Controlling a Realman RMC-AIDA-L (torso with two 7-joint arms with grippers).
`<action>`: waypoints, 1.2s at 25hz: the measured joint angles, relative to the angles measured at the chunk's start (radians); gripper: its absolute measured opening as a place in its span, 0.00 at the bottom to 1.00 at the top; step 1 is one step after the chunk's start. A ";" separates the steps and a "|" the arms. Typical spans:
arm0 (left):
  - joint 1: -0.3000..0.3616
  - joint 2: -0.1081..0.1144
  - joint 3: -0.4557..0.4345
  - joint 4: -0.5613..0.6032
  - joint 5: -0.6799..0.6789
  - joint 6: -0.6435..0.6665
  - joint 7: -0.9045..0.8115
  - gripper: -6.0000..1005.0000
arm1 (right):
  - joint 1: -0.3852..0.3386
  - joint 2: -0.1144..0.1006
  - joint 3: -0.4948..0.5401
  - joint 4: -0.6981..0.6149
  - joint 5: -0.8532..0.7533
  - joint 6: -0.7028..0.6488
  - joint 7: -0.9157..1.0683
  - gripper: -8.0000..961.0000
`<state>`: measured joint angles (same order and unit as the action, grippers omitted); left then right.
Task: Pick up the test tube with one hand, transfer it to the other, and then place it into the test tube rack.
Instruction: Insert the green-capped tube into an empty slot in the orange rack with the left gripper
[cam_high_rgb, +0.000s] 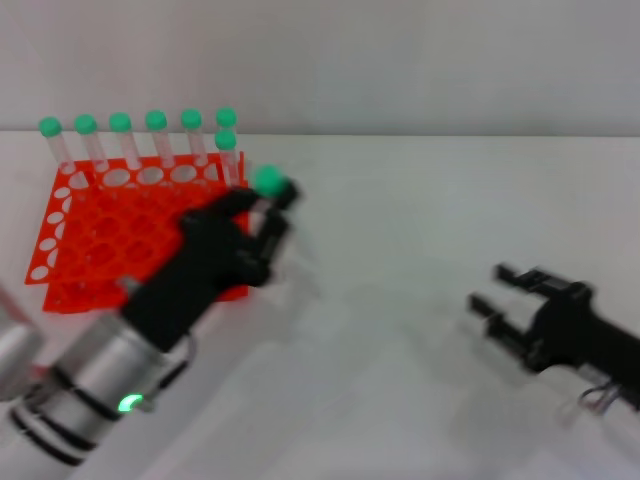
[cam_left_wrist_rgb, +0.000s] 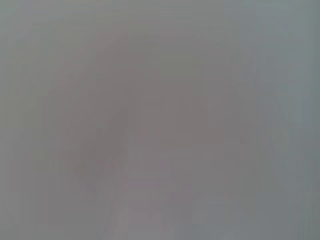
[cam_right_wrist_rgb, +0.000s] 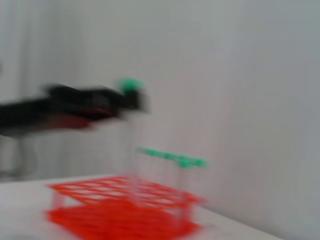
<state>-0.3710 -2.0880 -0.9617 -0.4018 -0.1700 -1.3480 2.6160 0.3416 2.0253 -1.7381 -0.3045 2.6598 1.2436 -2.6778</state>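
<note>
The test tube (cam_high_rgb: 268, 182) is pinched between the fingers of the left gripper (cam_high_rgb: 268, 205), its green cap standing just above the fingertips and its clear body hidden behind them. The gripper is held in the air over the near right corner of the red-orange test tube rack (cam_high_rgb: 100, 250), as the right wrist view confirms, where the tube (cam_right_wrist_rgb: 131, 86) and the left gripper (cam_right_wrist_rgb: 131, 100) are seen well above the rack (cam_right_wrist_rgb: 120, 212). Seven other green-capped tubes (cam_high_rgb: 120, 135) are stood in the rack's far rows, beyond the closed jaws. The right gripper (cam_high_rgb: 492, 290) is kept low over the white table (cam_high_rgb: 400, 200), well apart from the tube, with its jaws spread and nothing between them. Nothing can be made out in the left wrist view.
</note>
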 joint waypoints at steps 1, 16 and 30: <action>0.008 0.001 -0.011 0.020 -0.027 -0.027 0.022 0.22 | -0.003 -0.001 0.044 0.012 0.000 -0.011 0.000 0.37; -0.113 0.010 -0.384 0.197 -0.112 0.119 0.154 0.22 | 0.009 -0.003 0.486 0.101 -0.001 -0.041 0.000 0.67; -0.270 0.013 -0.414 0.200 -0.074 0.405 0.160 0.22 | 0.026 0.000 0.482 0.107 -0.006 -0.047 -0.035 0.68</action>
<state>-0.6415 -2.0749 -1.3758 -0.2021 -0.2436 -0.9425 2.7755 0.3681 2.0254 -1.2559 -0.1971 2.6536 1.1970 -2.7123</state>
